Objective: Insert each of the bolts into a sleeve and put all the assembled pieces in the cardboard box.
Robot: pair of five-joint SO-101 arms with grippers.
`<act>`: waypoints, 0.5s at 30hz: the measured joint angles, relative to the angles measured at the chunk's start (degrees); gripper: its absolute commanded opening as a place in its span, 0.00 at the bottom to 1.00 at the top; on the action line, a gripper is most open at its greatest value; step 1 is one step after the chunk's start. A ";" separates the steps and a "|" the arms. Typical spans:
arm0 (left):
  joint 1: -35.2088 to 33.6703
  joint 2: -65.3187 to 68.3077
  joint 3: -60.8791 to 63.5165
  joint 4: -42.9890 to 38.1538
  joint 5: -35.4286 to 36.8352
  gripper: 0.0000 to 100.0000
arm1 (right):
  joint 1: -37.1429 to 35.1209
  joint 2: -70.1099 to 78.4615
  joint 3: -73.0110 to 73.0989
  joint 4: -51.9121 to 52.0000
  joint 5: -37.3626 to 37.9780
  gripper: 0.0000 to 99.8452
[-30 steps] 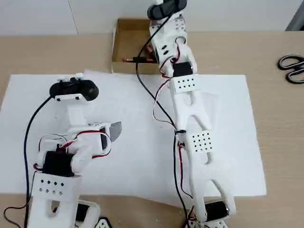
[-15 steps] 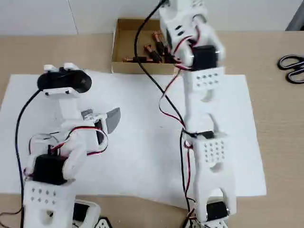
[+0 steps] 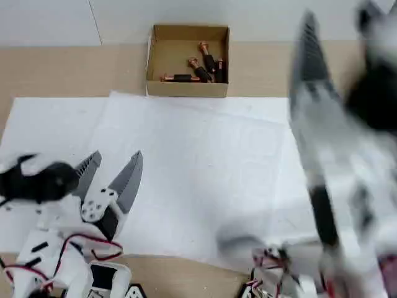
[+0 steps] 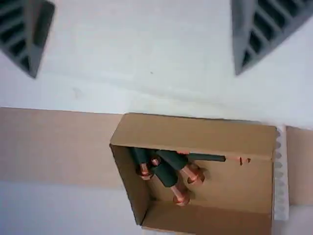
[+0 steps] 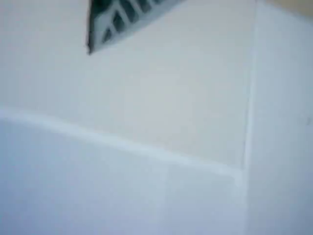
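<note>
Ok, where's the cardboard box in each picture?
High view: box at the top middle, beyond the white sheet.
Left wrist view: box past the sheet, ahead of the open left fingers.
Right wrist view: not in it.
Shared landmark: the sheet's edge by the box.

One cardboard box (image 3: 151, 59) sits on the one wooden table (image 3: 62, 68). Four assembled pieces (image 3: 200, 70) lie in the box, each a copper bolt in a black sleeve. In the left wrist view they overlap, so the count is harder to check there. There are two robot arms, the left arm (image 3: 56, 254) and the right arm (image 3: 338, 155). The left gripper (image 3: 116, 156) has two grey ribbed fingers (image 3: 127, 180), spread apart. The white paper (image 3: 205, 161) has a stepped far edge, suggesting at least two overlapping sheets.
</note>
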 measured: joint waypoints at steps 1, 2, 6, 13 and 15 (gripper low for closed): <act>0.00 -1.49 1.14 -0.44 0.00 0.24 | 1.05 -3.43 2.90 0.00 0.00 0.20; 0.00 -2.81 2.46 -1.23 0.00 0.24 | 2.11 -6.95 6.42 0.00 0.00 0.20; 0.00 -7.47 8.44 -6.24 0.00 0.24 | 5.10 -22.33 26.73 0.00 0.00 0.20; 0.00 -11.52 23.82 -16.97 0.00 0.25 | 5.71 -49.05 74.73 -3.16 0.00 0.20; 0.00 -12.04 28.04 -20.13 0.00 0.25 | 5.80 -55.30 90.02 -6.68 0.00 0.20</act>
